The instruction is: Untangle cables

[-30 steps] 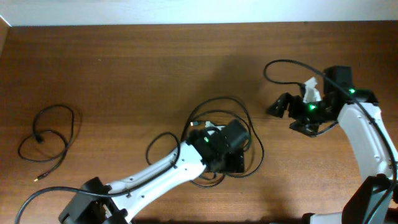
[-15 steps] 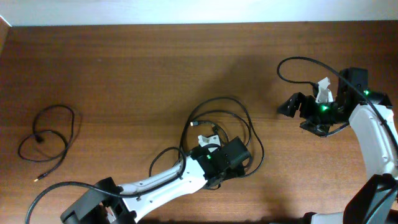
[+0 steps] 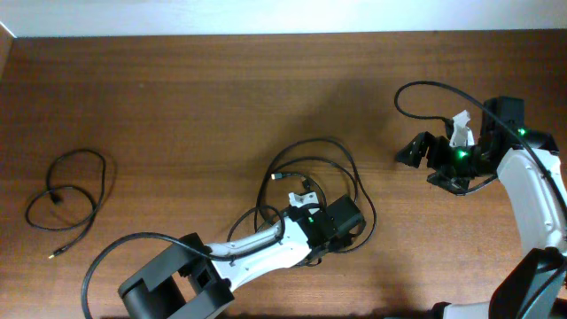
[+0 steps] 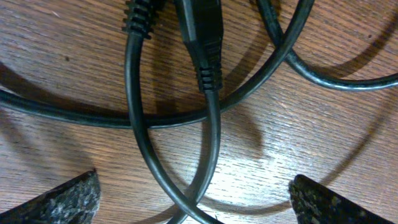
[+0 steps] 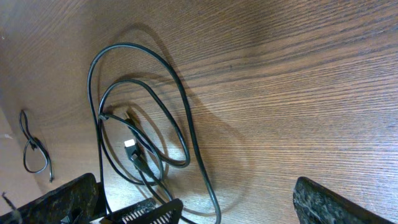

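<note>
A tangle of black cables [image 3: 310,168] lies in loose overlapping loops at mid table, with small plug ends [image 3: 285,177] inside. My left gripper [image 3: 341,221] is low over the tangle's lower right. In the left wrist view its jaws [image 4: 196,202] are open, with two crossing cable strands [image 4: 140,124] and two black plug bodies [image 4: 202,37] between and ahead of them, nothing gripped. My right gripper [image 3: 415,151] is open and empty, right of the tangle. The right wrist view shows its open jaws [image 5: 199,205] and the loops [image 5: 180,118] farther off.
A separate thin black cable [image 3: 71,190] with a gold plug lies in a loose loop at the far left, also seen small in the right wrist view [image 5: 34,149]. The right arm's own thick wire [image 3: 425,89] arcs above its wrist. The back wall edge [image 3: 266,34] runs along the top.
My left gripper has slid down and right over the tangle's lower right. My right gripper moved right, away from the tangle, then held still.
</note>
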